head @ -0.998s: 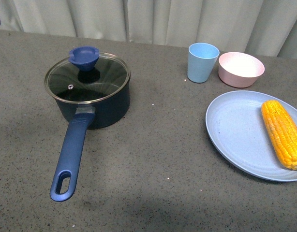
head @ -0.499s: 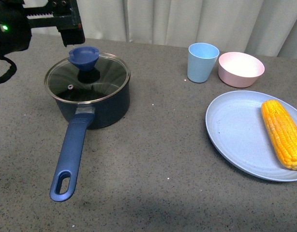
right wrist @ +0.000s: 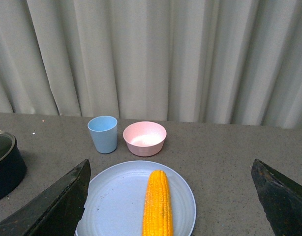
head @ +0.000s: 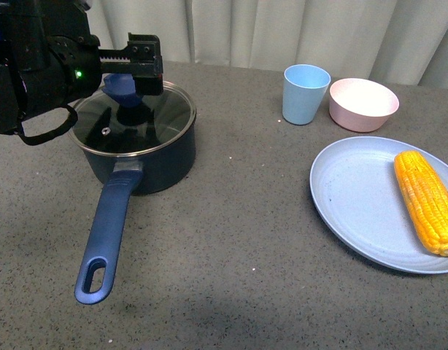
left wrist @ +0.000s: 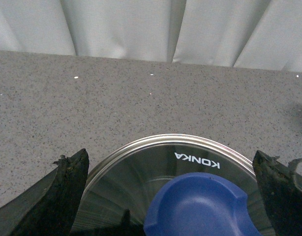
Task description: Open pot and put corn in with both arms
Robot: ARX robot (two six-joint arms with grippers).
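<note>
Front and wrist views, lid-on stage. The pot (head: 145, 159) stands on the left part of the grey counter (head: 231, 240), its glass lid (head: 155, 117) seated on the rim and its long blue handle (head: 107, 233) pointing toward me. My left gripper (left wrist: 170, 167) hangs over the lid with its jaws spread wide. In the left wrist view the two fingertips (left wrist: 72, 169) stand well out on either side of the blue knob (left wrist: 200, 206), neither touching it, so this gripper is open and holds nothing. In the front view my left arm covers the far left edge of the pot, and the knob shows just under the toothed bar of the gripper.

The corn (head: 426, 200) lies on the right side of the pale blue plate (head: 348, 204), well apart from the pot, its tapered end toward the back of the counter. Behind the plate stand a light blue cup (head: 306, 93) and a pink bowl (head: 362, 103), side by side, in front of a pale curtain (head: 282, 29).

My right gripper (right wrist: 170, 169) appears only in its own wrist view. Its jaws are wide apart and empty, raised above the counter, with plate and corn framed between them.
</note>
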